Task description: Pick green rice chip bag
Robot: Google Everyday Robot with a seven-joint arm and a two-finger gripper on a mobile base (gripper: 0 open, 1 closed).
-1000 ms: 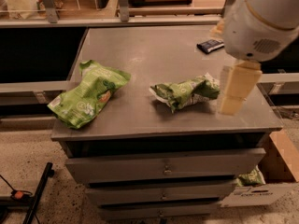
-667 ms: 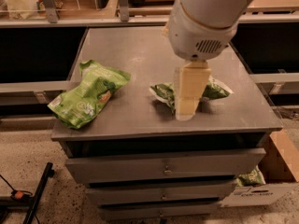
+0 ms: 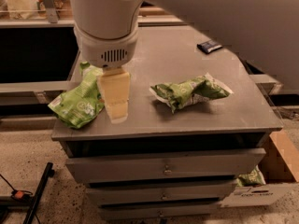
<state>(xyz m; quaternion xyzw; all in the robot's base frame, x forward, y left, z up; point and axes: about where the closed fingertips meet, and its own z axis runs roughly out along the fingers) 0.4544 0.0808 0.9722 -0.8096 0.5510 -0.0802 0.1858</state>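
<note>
So the big white arm fills the top of the frame, and the cream-coloured gripper (image 3: 115, 104) hangs down from it at a slant in the centre-left, tip low over the grey cabinet top (image 3: 154, 120). From this angle it just reads as one pale slab, so I honestly can't tell if the claw is spread or pressed together. Nothing looks to be pinched in it.

The green rice chip bag (image 3: 77, 104) is the puffy lime one on the left side of the frame, lying flat near the left front corner of the cabinet. Its lower-left corner seems to poke just past the edge. The gripper sits right at the bag's right-hand edge and overlaps it in the picture, though whether it's touching I can't say. My read is that it's pointed down like that to line up a top-down grab, and it probably needs to slide a bit further left to get over the fat middle of the bag.

The decoy is the darker crumpled green bag with white edges (image 3: 189, 92), centre-right and well apart from the gripper, so there's not much risk of a mix-up. A small dark packet (image 3: 209, 45) sits at the back, upper right. Down in the lower right, a cardboard box (image 3: 275, 167) stands on the floor beside the drawers (image 3: 163, 164).
</note>
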